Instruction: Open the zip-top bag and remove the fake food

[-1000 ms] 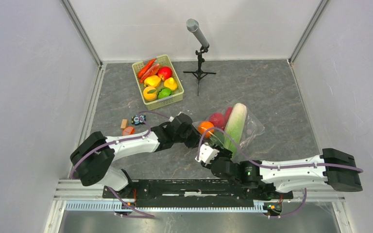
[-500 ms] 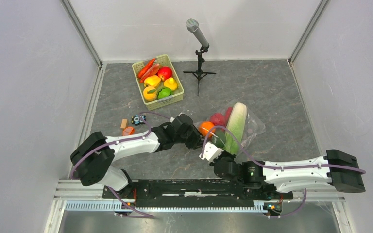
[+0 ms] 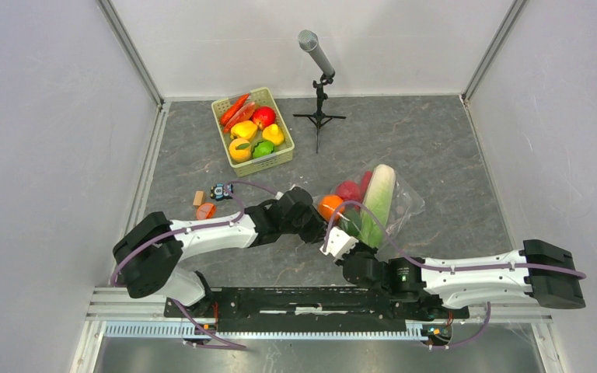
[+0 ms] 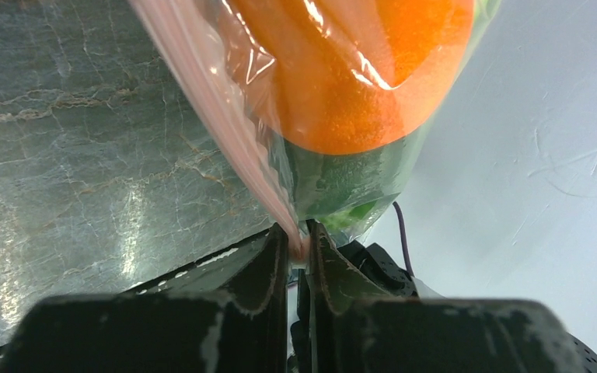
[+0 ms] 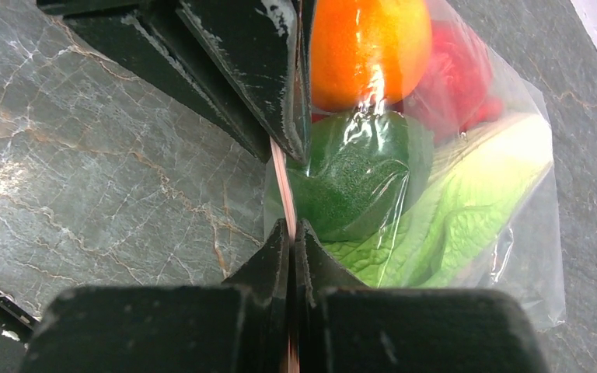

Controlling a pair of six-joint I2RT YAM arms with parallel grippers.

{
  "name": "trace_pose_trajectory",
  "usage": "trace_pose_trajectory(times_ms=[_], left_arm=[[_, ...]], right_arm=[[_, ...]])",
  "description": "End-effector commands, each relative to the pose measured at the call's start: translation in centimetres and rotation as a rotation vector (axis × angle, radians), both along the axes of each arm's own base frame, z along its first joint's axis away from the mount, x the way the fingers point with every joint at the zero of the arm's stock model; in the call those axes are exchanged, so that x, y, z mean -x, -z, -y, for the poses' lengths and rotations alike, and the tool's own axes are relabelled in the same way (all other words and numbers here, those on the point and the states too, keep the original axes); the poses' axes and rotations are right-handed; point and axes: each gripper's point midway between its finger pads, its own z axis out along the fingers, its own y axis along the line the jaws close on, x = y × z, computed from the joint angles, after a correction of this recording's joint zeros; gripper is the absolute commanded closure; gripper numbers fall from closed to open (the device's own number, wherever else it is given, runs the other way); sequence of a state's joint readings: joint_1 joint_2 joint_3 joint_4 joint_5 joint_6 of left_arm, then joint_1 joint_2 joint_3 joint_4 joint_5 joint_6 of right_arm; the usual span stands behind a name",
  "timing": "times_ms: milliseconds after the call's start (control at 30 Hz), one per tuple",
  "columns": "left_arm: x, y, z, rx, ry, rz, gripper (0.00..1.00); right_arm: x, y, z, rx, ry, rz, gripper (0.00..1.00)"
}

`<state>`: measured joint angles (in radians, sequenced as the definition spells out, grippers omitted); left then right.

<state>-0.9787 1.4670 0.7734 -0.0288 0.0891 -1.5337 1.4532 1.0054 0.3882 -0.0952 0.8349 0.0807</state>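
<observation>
The zip-top bag (image 3: 385, 203) lies right of centre, holding the fake food: an orange (image 3: 329, 206), a red piece (image 3: 347, 190), a dark green fruit (image 3: 350, 224) and a long cabbage (image 3: 377, 198). My left gripper (image 3: 319, 228) is shut on the bag's pink zip strip (image 4: 218, 109) at its left end, the orange (image 4: 357, 70) just behind the film. My right gripper (image 5: 291, 229) is shut on the same strip (image 5: 281, 183), a little nearer me, facing the left gripper's fingers (image 5: 280, 78). The green fruit (image 5: 354, 175) and cabbage (image 5: 466, 202) press against the plastic.
A green lattice basket (image 3: 279, 159) of toy produce stands at the back left. A microphone on a small tripod (image 3: 319, 85) stands behind the bag. A few small pieces (image 3: 206, 206) lie just beyond my left arm. White walls enclose the table.
My right gripper has shut on the zip strip at the bag's near edge. My left arm has shifted slightly right, still at the strip.
</observation>
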Motion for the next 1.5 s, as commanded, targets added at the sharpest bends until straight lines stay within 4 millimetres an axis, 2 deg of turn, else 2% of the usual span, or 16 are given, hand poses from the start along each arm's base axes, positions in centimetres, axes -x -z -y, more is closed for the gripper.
trace_pose_trajectory(times_ms=[0, 200, 433, 667, 767, 800, 833, 867, 933, 967, 1067, 1100, 1233, 1300, 1367, 1467], left_arm=[[-1.4, -1.3, -0.5, 0.013, -0.065, 0.034, 0.96], [-3.5, -0.5, -2.8, -0.043, -0.1, 0.049, 0.98], [-7.0, -0.4, -6.4, -0.096, -0.167, 0.074, 0.98], [-10.3, -0.3, -10.2, -0.172, -0.225, 0.109, 0.98], [-11.0, -0.6, -10.6, -0.195, -0.206, 0.14, 0.98], [-11.1, -0.9, -10.3, -0.188, -0.181, 0.154, 0.98], [-11.0, -0.9, -10.0, -0.188, -0.155, 0.16, 0.97], [-10.9, -1.0, -9.7, -0.177, -0.139, 0.16, 0.97], [-10.4, -1.1, -9.3, -0.149, -0.117, 0.165, 0.96], [-10.1, -1.0, -9.3, -0.143, -0.114, 0.165, 0.95], [-9.4, -1.1, -9.4, -0.129, -0.113, 0.174, 0.93], [-9.2, -1.3, -9.5, -0.126, -0.113, 0.179, 0.91], [-8.7, -1.1, -9.8, -0.137, -0.095, 0.191, 0.8], [-8.4, -0.8, -10.0, -0.149, -0.09, 0.19, 0.67], [-8.1, -0.9, -10.4, -0.16, -0.085, 0.203, 0.48], [-7.4, -1.1, -11.5, -0.173, -0.09, 0.234, 0.35]], right_arm=[[0.0, -0.8, 0.2, -0.053, 0.023, -0.003, 1.0], [0.2, -1.1, 1.3, -0.083, 0.041, -0.016, 1.0], [0.4, -1.4, 2.0, -0.151, 0.055, -0.03, 1.0], [0.7, -1.5, 1.9, -0.171, 0.042, -0.045, 1.0], [1.1, -2.0, 1.1, -0.189, 0.01, -0.07, 1.0], [1.3, -2.3, 0.6, -0.197, -0.003, -0.081, 0.96], [1.5, -2.7, 0.1, -0.203, -0.019, -0.093, 0.86], [1.7, -3.4, -0.4, -0.213, -0.034, -0.103, 0.71], [2.0, -5.0, -1.5, -0.231, -0.064, -0.12, 0.49], [2.1, -5.8, -2.1, -0.234, -0.079, -0.125, 0.42], [1.7, -7.8, -2.6, -0.222, -0.06, -0.108, 0.32], [1.4, -8.4, -2.7, -0.215, -0.045, -0.097, 0.3], [0.5, -8.5, -2.9, -0.154, 0.009, -0.067, 0.23], [0.4, -8.3, -3.5, -0.143, 0.013, -0.073, 0.23], [0.2, -8.0, -4.1, -0.142, 0.023, -0.082, 0.22], [-0.7, -7.0, -3.9, -0.134, 0.073, -0.103, 0.25]])
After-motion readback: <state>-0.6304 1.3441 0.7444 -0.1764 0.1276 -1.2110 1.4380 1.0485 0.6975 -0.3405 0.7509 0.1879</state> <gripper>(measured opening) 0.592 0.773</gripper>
